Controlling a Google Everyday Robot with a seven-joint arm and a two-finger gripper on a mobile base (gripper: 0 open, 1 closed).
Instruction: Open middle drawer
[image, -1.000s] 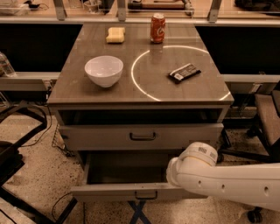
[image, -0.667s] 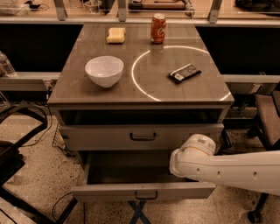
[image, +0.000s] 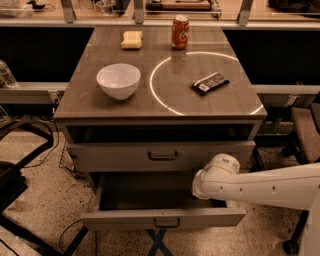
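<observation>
Jutting out below the desk (image: 90, 100), the middle drawer (image: 120, 219) stands pulled well open under the taller drawer front (image: 110, 156). The hand (image: 202, 186), ending the white arm (image: 270, 187), hangs over the drawer's right part; its grip cannot be told.

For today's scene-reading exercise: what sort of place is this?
Probably a robotics test lab: a staged drawer cabinet with soda can, bowl and snack bar on top, and a robot arm whose end effector sits at the open drawer.

Two drawers (image: 115, 156); one each — bowl (image: 118, 81), can (image: 180, 31), sponge (image: 132, 39), bar (image: 210, 83), gripper (image: 199, 189) at middle drawer (image: 120, 219).
</observation>
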